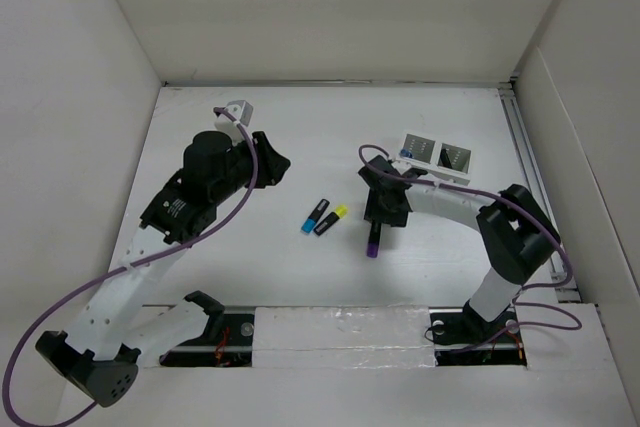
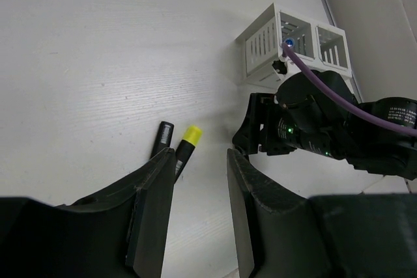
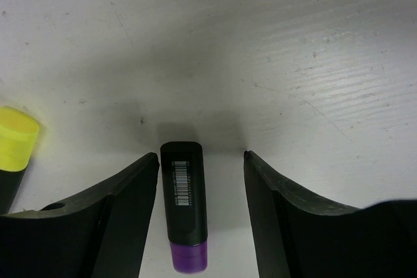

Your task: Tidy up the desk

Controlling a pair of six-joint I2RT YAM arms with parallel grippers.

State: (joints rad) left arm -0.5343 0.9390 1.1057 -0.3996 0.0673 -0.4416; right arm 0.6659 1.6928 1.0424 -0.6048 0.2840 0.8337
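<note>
Top, left-wrist and right-wrist views. The desk [image 1: 330, 132] is a broad, matte white rectangle with faint grain lines and small scuffs, filling the floor of the cell beneath both arms.

White wall panels [image 1: 80, 97] close its left, far and right edges. A rail [image 1: 527, 147] runs along the right edge, and the 2 arm bases sit at the near edge. The widest bare stretch lies along the far wall; a second lies between the left arm and the markers.

Near the centre, a blue marker [image 1: 314, 217] and a yellow marker [image 1: 331, 220] lie side by side. A purple marker [image 3: 185, 206] lies just to their right. A white pen holder [image 1: 437, 157] stands at far right.

The right gripper [image 3: 201, 155] is spread wide, 1 finger on each side of the purple marker, which sits closer to the finger at image left; contact cannot be told. The left gripper [image 2: 199, 154] is parted narrowly, holds nothing, and hangs above the desk.
</note>
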